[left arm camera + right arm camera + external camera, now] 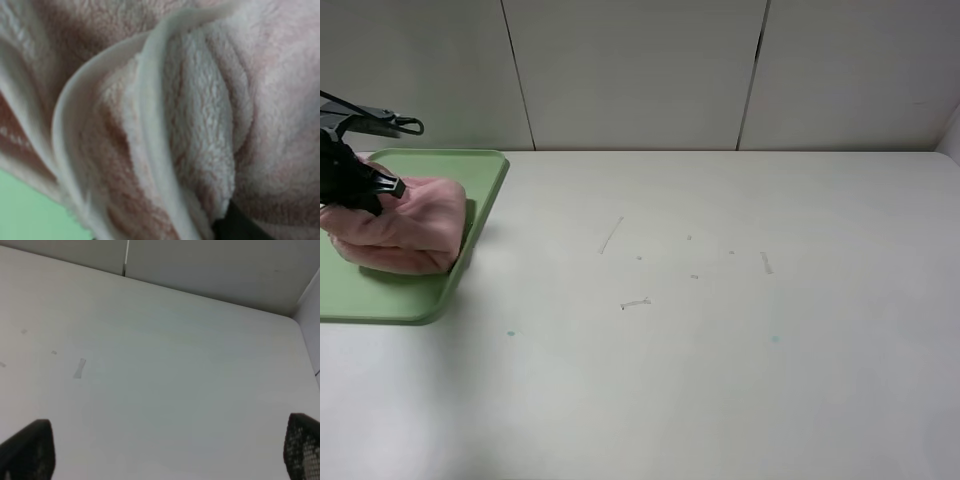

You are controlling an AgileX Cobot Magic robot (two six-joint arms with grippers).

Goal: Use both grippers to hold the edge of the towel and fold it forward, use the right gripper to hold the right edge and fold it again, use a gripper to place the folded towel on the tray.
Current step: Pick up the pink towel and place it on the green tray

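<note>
The pink towel [420, 230] lies bunched in a thick folded bundle on the light green tray [380, 295] at the far left. My left gripper [375, 195] is shut on the towel's upper left part, its black arm coming in from the left edge. In the left wrist view, fluffy pink towel folds [200, 125] fill the picture, with a pale hem [150, 125] curving across, one black fingertip [232, 227] against the cloth and a bit of tray [25, 210]. My right gripper [165, 450] is open over bare table and holds nothing; the exterior high view does not show it.
The white table [720, 350] stretches to the right of the tray, with small scuff marks [636, 302] near its middle. Grey wall panels [630, 70] close off the far edge. The tray's right rim [492, 195] stands near the towel bundle.
</note>
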